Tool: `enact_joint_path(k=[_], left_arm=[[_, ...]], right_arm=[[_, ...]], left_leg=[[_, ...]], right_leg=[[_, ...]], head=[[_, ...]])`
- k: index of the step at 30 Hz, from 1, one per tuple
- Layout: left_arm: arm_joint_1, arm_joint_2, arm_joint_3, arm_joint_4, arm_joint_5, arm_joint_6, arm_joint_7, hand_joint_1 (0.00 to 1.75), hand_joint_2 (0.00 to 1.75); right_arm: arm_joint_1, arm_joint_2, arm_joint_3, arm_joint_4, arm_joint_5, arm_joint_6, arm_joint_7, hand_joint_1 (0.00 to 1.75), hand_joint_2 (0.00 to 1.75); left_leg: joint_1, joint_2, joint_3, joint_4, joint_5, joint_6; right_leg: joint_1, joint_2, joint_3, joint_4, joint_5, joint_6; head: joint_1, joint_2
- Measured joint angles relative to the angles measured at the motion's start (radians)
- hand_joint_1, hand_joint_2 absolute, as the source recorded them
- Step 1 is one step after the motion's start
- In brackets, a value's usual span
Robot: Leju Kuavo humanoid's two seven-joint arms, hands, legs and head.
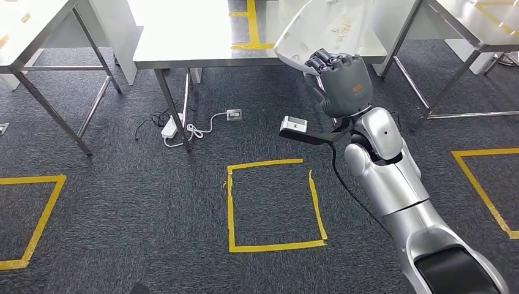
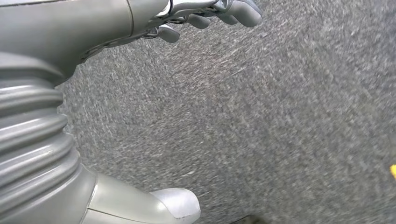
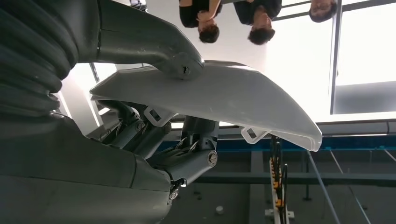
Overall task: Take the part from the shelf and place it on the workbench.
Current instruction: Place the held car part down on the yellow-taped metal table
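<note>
**Gripping the white part above the workbench edge**

Reaching up from the lower right of the head view, right arm (image 1: 392,184) silver and extended toward the tables. Clamped on the part (image 1: 324,27), right hand (image 1: 341,76): thumb (image 3: 154,44) pressed on one face, darker fingers (image 3: 140,133) curled under the other, as seen from the right wrist. Held in the air, tilted, a broad white curved panel with small tabs along its edge, overlapping the front edge of the workbench (image 1: 190,43) in the head view; cannot tell whether touching the tabletop. Hanging over grey carpet (image 2: 257,121), left hand (image 2: 205,14) with fingers loosely apart and nothing between them.

Taped on the floor just ahead of the arm, a yellow square (image 1: 272,205); parts of further yellow outlines at far left (image 1: 37,214) and far right (image 1: 483,184). Lying under the workbench, a white power strip (image 1: 169,127) with a tangle of cable, near a floor socket (image 1: 234,114). Standing further off, more steel tables at left (image 1: 30,30) and right (image 1: 471,18). Visible beyond the part from the right wrist, several people (image 3: 205,18) against bright windows.
</note>
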Motion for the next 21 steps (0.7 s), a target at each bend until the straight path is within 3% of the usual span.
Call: enact_joint_path(k=[1, 2, 4, 5, 6, 8, 9, 11, 13, 15, 16, 17, 19, 20, 21], left_arm=[[0.0, 0.0, 0.0, 0.0, 0.0, 0.0, 0.0, 0.0, 1.75], [0.0, -0.001, 0.0, 0.0, 0.0, 0.0, 0.001, 0.0, 1.75], [-0.001, -0.007, 0.0, 0.001, 0.0, 0.0, 0.002, 0.0, 1.75], [-0.002, -0.008, 0.0, 0.001, 0.0, 0.0, 0.003, 0.0, 1.75], [-0.003, -0.009, 0.0, 0.001, 0.0, 0.0, 0.003, 0.0, 1.75], [-0.004, -0.007, 0.0, -0.001, 0.0, 0.0, 0.003, 0.0, 1.75], [-0.006, -0.007, 0.0, -0.001, -0.001, 0.0, 0.002, 0.0, 1.75], [-0.008, -0.006, 0.0, -0.002, -0.002, 0.001, 0.002, 0.0, 1.75], [-0.008, -0.005, 0.0, -0.001, -0.002, 0.001, 0.003, 0.0, 1.75], [-0.005, -0.004, 0.0, -0.001, -0.001, 0.001, 0.004, 0.0, 1.75], [-0.003, -0.004, 0.0, -0.001, -0.001, 0.002, 0.005, 0.0, 1.75], [-0.001, -0.003, 0.0, -0.001, 0.0, 0.002, 0.005, 0.0, 1.75], [0.003, -0.002, 0.0, 0.0, 0.002, 0.003, 0.005, 0.0, 1.75], [0.005, -0.001, 0.0, 0.001, 0.004, 0.004, 0.006, 0.0, 1.75], [0.006, -0.001, 0.0, 0.001, 0.005, 0.004, 0.006, 0.0, 1.75]], right_arm=[[0.0, 0.0, 0.0, 0.002, 0.0, 0.001, 0.0, 1.75, 1.75], [0.0, 0.0, 0.001, 0.002, 0.0, 0.003, 0.0, 1.75, 1.75], [-0.001, 0.0, 0.002, 0.004, 0.0, 0.009, 0.0, 1.75, 1.75], [-0.002, 0.0, 0.003, 0.005, 0.0, 0.011, 0.0, 1.75, 1.75], [-0.004, 0.0, 0.003, 0.006, -0.001, 0.012, 0.0, 1.75, 1.75], [-0.011, 0.002, 0.004, 0.005, -0.003, 0.012, 0.0, 1.75, 1.75], [-0.015, 0.004, 0.005, 0.005, -0.004, 0.011, 0.001, 1.75, 1.75], [-0.019, 0.007, 0.006, 0.005, -0.004, 0.011, 0.0, 1.75, 1.75], [-0.017, 0.008, 0.008, 0.006, -0.003, 0.012, 0.0, 1.75, 1.75], [-0.015, 0.009, 0.01, 0.007, -0.002, 0.013, 0.0, 1.75, 1.75], [-0.016, 0.01, 0.011, 0.008, -0.003, 0.015, 0.0, 1.75, 1.75], [-0.016, 0.013, 0.012, 0.01, -0.003, 0.017, 0.0, 1.75, 1.75], [-0.018, 0.019, 0.015, 0.016, -0.003, 0.022, -0.001, 1.75, 1.75], [-0.019, 0.022, 0.016, 0.019, -0.002, 0.024, -0.002, 1.75, 1.75], [-0.022, 0.025, 0.018, 0.021, -0.003, 0.026, -0.002, 1.75, 1.75]], left_leg=[[-0.005, -0.003, 0.019, 0.0, -0.014, 0.001], [-0.009, -0.005, 0.035, -0.001, -0.028, 0.002], [-0.016, -0.008, 0.065, 0.0, -0.056, -0.001], [-0.017, -0.01, 0.075, -0.002, -0.068, -0.004], [-0.018, -0.011, 0.087, -0.002, -0.073, -0.009], [-0.019, -0.012, 0.096, 0.008, -0.073, -0.019], [-0.019, -0.01, 0.085, 0.04, -0.064, -0.025], [-0.016, -0.005, 0.018, 0.148, -0.061, -0.037], [-0.01, -0.002, -0.071, 0.248, -0.111, -0.049], [-0.004, 0.001, -0.128, 0.257, -0.169, -0.055], [-0.002, 0.002, -0.136, 0.222, -0.165, -0.056], [0.0, 0.005, -0.136, 0.166, -0.124, -0.057], [0.001, 0.011, -0.128, 0.04, 0.025, -0.054], [0.0, 0.014, -0.123, 0.001, 0.084, -0.049], [0.0, 0.015, -0.119, -0.019, 0.115, -0.044]], right_leg=[[0.005, 0.0, -0.001, -0.043, 0.019, -0.009], [0.012, 0.0, 0.008, -0.106, 0.066, -0.022], [0.027, 0.006, 0.029, -0.226, 0.19, -0.045], [0.032, 0.009, 0.038, -0.26, 0.229, -0.051], [0.035, 0.012, 0.046, -0.277, 0.244, -0.054], [0.032, 0.014, 0.074, -0.286, 0.234, -0.06], [0.029, 0.013, 0.09, -0.29, 0.228, -0.065], [0.022, 0.012, 0.123, -0.294, 0.209, -0.07], [0.018, 0.012, 0.152, -0.295, 0.183, -0.07], [0.013, 0.013, 0.185, -0.295, 0.153, -0.066], [0.011, 0.013, 0.205, -0.295, 0.137, -0.064], [0.009, 0.013, 0.224, -0.295, 0.12, -0.06], [0.008, 0.015, 0.256, -0.293, 0.087, -0.051], [0.009, 0.016, 0.265, -0.295, 0.072, -0.045], [0.011, 0.017, 0.275, -0.294, 0.063, -0.038]], head=[[0.0, 0.0], [0.001, 0.0], [0.0, 0.0], [0.0, 0.0], [-0.001, 0.0], [0.0, 0.0], [-0.002, 0.0], [-0.005, 0.0], [-0.006, 0.0], [-0.006, 0.0], [-0.006, 0.0], [-0.006, 0.0], [-0.008, 0.0], [-0.009, 0.0], [-0.009, 0.0]])
